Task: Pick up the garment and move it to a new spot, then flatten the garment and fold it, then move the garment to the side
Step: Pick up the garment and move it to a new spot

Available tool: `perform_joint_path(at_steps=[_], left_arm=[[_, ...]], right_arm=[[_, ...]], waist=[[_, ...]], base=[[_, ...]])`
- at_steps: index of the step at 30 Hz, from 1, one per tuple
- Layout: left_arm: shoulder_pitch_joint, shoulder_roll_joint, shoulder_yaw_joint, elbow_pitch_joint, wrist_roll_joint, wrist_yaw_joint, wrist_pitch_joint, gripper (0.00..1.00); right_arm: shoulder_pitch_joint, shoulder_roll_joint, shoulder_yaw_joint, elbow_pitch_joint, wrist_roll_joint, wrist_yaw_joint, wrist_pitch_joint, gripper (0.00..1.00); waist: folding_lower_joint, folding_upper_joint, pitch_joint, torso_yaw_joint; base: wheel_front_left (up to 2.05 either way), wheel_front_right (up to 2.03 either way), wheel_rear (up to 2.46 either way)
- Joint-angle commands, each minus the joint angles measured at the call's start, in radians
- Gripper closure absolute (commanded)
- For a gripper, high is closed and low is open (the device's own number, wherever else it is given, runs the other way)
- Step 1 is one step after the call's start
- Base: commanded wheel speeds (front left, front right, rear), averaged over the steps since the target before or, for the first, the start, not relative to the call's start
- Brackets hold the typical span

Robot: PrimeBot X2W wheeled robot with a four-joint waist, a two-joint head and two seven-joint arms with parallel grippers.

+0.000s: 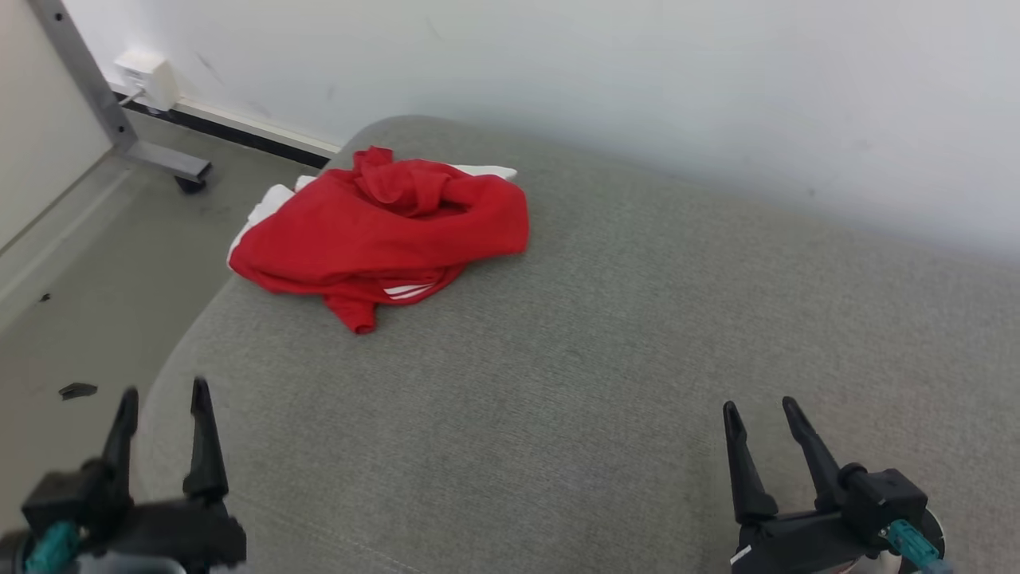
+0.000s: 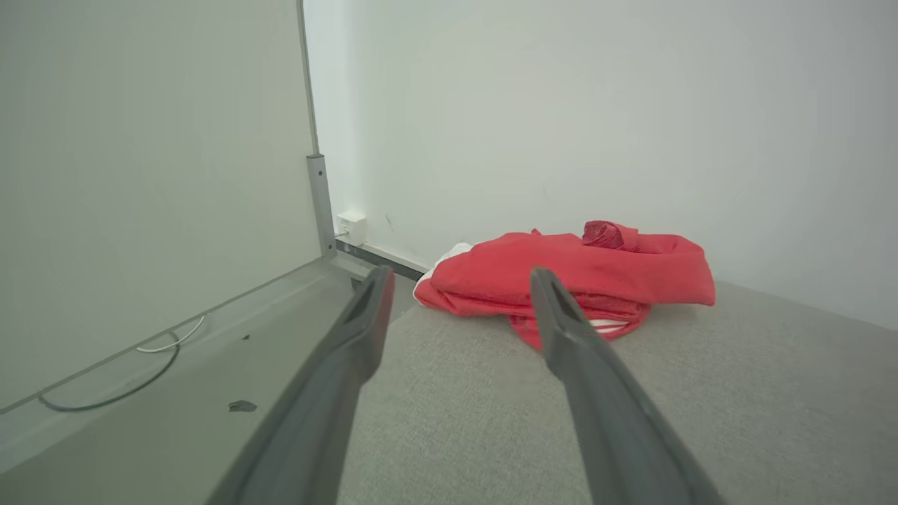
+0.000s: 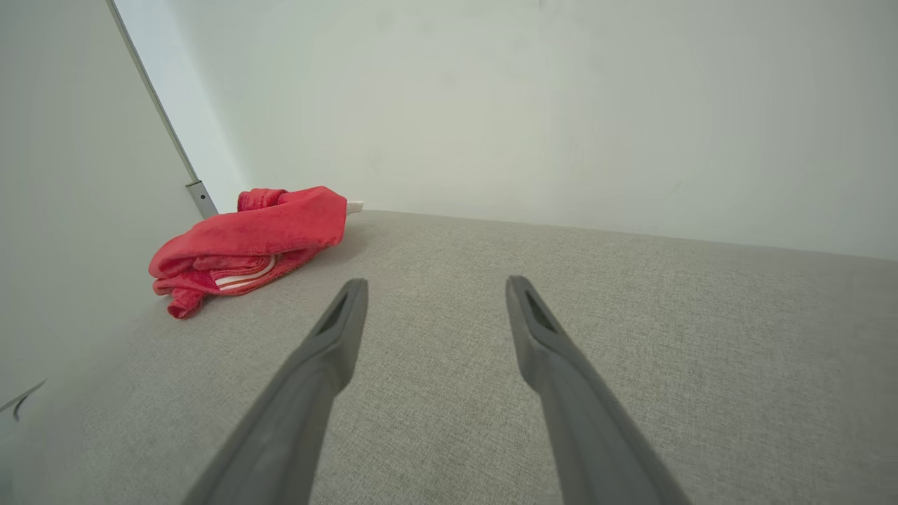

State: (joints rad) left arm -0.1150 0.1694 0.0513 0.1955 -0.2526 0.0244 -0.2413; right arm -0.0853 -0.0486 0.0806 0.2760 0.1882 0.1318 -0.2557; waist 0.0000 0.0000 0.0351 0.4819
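The garment [image 1: 374,231] is a crumpled red piece with white trim and stripes, lying in a heap at the far left corner of a grey upholstered surface [image 1: 606,359]. In the left wrist view the garment [image 2: 582,273] lies straight beyond the fingers; in the right wrist view the garment [image 3: 252,242] sits far off to the left. My left gripper [image 1: 163,395] hangs open at the near left edge, well short of the heap. At the near right my right gripper [image 1: 757,408] is open and empty, over bare fabric.
The cushion's rounded left edge drops to a grey floor [image 1: 88,279]. A metal leg with a caster [image 1: 191,179] and a white wall socket [image 1: 147,78] stand at the back left. A pale wall [image 1: 637,72] runs behind the cushion. A cable [image 2: 112,393] lies on the floor.
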Motion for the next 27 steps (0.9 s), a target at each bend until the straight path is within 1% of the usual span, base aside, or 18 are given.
perform_joint_path(at_steps=[1,6,10,15,18,19,20,23,27], left_arm=[[-0.042,0.011,-0.001,0.001,-0.009,-0.006,0.004,0.00],[-0.167,0.036,0.007,0.018,-0.025,-0.024,0.010,0.00],[-0.279,0.062,0.014,0.040,-0.041,-0.040,0.017,0.00],[-0.413,0.100,0.042,0.055,-0.071,-0.047,0.028,0.00],[-0.483,0.135,0.064,0.068,-0.085,-0.046,0.045,0.00],[-0.508,0.144,0.066,0.079,-0.088,-0.050,0.050,0.00],[-0.508,0.144,0.066,0.079,-0.088,-0.050,0.050,0.00],[-0.573,0.184,0.083,0.116,-0.095,-0.059,0.067,0.00],[-0.643,0.221,0.087,0.193,-0.111,-0.075,0.097,0.00]], right_arm=[[-0.013,-0.003,-0.008,-0.007,-0.010,-0.002,0.003,0.00],[-0.036,-0.003,-0.027,-0.032,-0.043,-0.002,0.016,0.00],[-0.061,-0.012,-0.048,-0.060,-0.063,-0.002,0.029,0.00],[-0.093,-0.030,-0.076,-0.107,-0.086,-0.002,0.041,0.00],[-0.108,-0.037,-0.092,-0.134,-0.098,-0.002,0.045,0.00],[-0.109,-0.039,-0.105,-0.142,-0.101,-0.002,0.044,0.00],[-0.109,-0.039,-0.105,-0.142,-0.101,-0.002,0.044,0.00],[-0.119,-0.037,-0.121,-0.159,-0.109,-0.002,0.043,0.00],[-0.124,-0.037,-0.138,-0.170,-0.110,-0.002,0.039,0.00]], waist=[[0.0000,0.0000,0.028,-0.031],[0.0000,0.0000,0.088,-0.088],[0.0000,0.0000,0.153,-0.147],[0.0000,0.0000,0.245,-0.238],[0.0000,0.0000,0.293,-0.293],[0.0000,0.0000,0.304,-0.307],[0.0000,0.0000,0.304,-0.307],[0.0000,0.0000,0.335,-0.352],[0.0000,0.0000,0.356,-0.389]], base=[[0.00,0.00,0.00],[0.00,0.00,0.00],[0.00,0.00,0.00],[0.00,0.00,0.00],[0.00,0.00,0.00],[0.00,0.00,0.00],[0.00,0.00,0.00],[0.00,0.00,0.00],[0.00,0.00,0.00]])
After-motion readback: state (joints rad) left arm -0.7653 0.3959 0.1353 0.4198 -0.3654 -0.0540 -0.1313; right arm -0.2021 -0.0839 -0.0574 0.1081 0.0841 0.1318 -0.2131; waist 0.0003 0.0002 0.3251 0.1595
